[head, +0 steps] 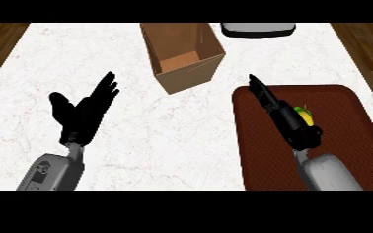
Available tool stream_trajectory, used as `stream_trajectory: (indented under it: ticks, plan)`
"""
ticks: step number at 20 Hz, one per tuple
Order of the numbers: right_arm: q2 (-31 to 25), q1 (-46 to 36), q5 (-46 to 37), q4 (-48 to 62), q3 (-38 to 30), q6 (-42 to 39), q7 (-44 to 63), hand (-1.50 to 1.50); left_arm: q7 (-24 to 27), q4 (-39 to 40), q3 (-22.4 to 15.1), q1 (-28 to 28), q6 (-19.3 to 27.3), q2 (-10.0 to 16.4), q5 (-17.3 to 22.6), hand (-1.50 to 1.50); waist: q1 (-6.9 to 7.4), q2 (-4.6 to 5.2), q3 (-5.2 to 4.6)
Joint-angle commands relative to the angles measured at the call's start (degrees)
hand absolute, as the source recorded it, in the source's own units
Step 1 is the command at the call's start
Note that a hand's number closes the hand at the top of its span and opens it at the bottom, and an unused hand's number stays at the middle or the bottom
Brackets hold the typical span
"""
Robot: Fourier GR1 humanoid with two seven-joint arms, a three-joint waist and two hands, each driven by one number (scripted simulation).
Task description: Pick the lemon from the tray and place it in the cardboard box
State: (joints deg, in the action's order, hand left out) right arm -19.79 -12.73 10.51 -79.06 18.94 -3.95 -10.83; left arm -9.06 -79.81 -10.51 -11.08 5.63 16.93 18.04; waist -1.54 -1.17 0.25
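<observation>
Plainly, we see the open brown cardboard box [182, 59] standing near the far edge of the white marble tabletop [182, 143], its inner floor showing. At the near right corner lies the dark reddish-brown rectangular tray [342, 148], carrying the yellow lemon [309, 118] just beside our straight-fingered right hand [285, 119]. Our left hand [84, 111] rests open. Brown wooden floor [10, 35] borders the tabletop.

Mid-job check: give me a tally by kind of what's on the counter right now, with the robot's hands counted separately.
lemon: 1
tray: 1
cardboard box: 1
white-topped object at the far edge: 1
hands: 2, the left hand and the right hand
Total: 4 things, plus 2 hands.
</observation>
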Motion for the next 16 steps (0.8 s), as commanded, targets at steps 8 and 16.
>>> stream_trajectory:
  ticks: [8,16]
  plan:
    - [-14.3,0.7,-14.5,7.1,-22.0,29.4,4.1,1.50,4.0,-0.7,2.6,4.2,6.9,8.2,-10.8,0.00,-0.51,1.09,-0.83]
    - [-1.6,4.0,-12.4,5.7,-28.5,44.5,-3.7,-1.50,7.0,-3.9,0.9,10.3,8.7,6.6,-15.2,0.00,1.67,1.10,-0.25]
